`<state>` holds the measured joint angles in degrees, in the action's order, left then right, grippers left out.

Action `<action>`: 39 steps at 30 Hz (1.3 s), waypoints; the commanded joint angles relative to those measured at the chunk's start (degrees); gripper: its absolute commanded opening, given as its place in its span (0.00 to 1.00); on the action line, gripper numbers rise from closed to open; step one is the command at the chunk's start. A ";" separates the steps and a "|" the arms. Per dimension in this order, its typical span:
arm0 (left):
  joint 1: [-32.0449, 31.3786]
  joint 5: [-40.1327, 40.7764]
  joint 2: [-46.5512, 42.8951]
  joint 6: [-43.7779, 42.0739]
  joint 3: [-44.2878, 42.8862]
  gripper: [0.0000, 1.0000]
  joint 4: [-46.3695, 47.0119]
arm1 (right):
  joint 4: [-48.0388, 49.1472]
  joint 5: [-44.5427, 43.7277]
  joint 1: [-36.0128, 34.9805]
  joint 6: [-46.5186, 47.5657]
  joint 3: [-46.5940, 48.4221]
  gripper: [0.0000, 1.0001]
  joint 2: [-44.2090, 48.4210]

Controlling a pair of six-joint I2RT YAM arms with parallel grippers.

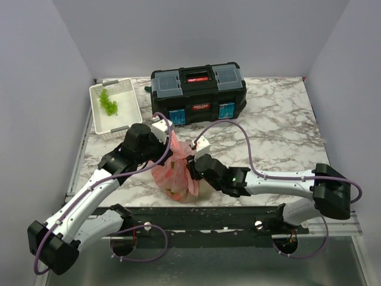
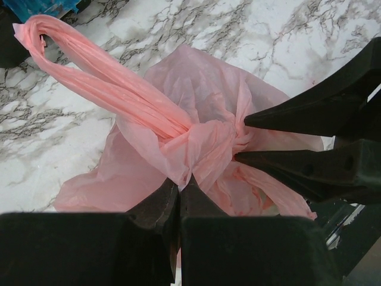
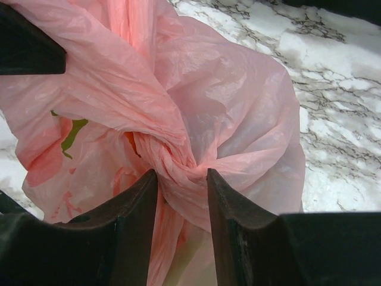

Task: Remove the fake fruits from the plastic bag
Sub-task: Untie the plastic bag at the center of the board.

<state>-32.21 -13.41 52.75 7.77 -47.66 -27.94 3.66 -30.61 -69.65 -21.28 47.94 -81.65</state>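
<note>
The pink plastic bag (image 1: 174,176) stands tied near the table's front edge, between both arms. My left gripper (image 2: 180,182) is shut on a pinch of bag film just below the knot, with a loop handle (image 2: 89,77) stretching away up-left. My right gripper (image 3: 181,174) is closing its jaws on both sides of the twisted knot of the bag (image 3: 238,89). The fake fruits are inside; several green and orange-red patches show through the film. The right gripper's fingers (image 2: 309,113) enter the left wrist view from the right.
A black toolbox (image 1: 198,94) stands at the back centre. A white slotted basket (image 1: 122,117) at the back left holds a light green grape bunch (image 1: 108,102). Grey walls close in the marble table on three sides.
</note>
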 commanded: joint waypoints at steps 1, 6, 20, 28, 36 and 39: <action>0.37 -0.76 -0.25 -0.04 -1.27 0.00 1.42 | -0.17 -6.13 -0.15 -1.52 1.23 0.38 -1.01; 0.39 1.23 -1.83 0.07 -0.77 0.00 1.82 | -0.70 -12.17 -0.19 -5.66 -3.56 0.19 4.39; 1.56 -1.66 -3.45 -0.89 -0.50 0.32 3.11 | 7.70 -13.96 -0.14 -5.16 -19.23 0.01 26.32; 0.89 -9.31 -0.43 2.07 -8.29 0.68 -1.51 | 4.88 -11.99 -0.18 -6.48 -17.91 0.01 25.42; -8.86 -2.53 18.42 -9.26 -27.82 0.72 -16.98 | 5.02 -11.54 -0.18 -7.68 -18.47 0.01 25.60; -11.81 3.60 24.79 -11.93 -30.05 0.72 -19.59 | 4.40 -10.79 -0.14 -7.95 -17.88 0.01 25.58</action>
<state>-40.27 -17.91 69.01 2.81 -74.63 -37.91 9.21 -41.63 -69.71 -27.86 29.23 -55.92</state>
